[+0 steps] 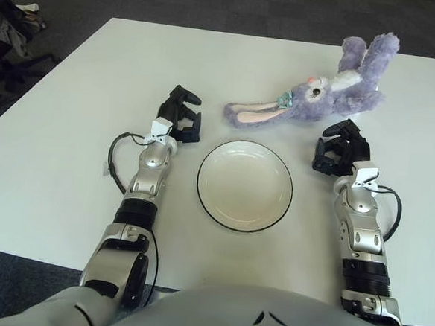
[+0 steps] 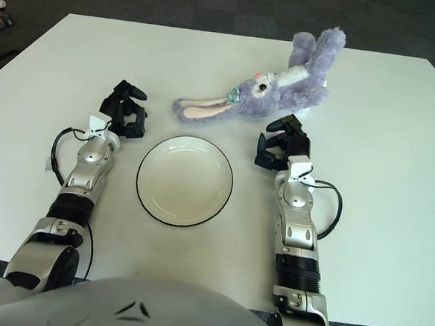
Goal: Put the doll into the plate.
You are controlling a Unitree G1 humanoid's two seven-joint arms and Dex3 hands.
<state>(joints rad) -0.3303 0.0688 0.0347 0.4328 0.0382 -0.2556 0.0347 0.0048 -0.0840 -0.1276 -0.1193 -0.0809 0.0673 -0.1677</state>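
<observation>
Flanking the empty plate (image 1: 244,185) on the white table (image 1: 71,123), my left hand (image 1: 180,116) and right hand (image 1: 340,148) wait with fingers curled, holding nothing. My right hand sits just beside the doll (image 1: 319,93), best placed to take it. That purple plush rabbit lies on its side beyond the plate, long ears stretched leftward.

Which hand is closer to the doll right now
Right. The right hand sits just below the doll, under its body, holding nothing. The left hand is off to the left of the doll's long ear, farther away.
</observation>
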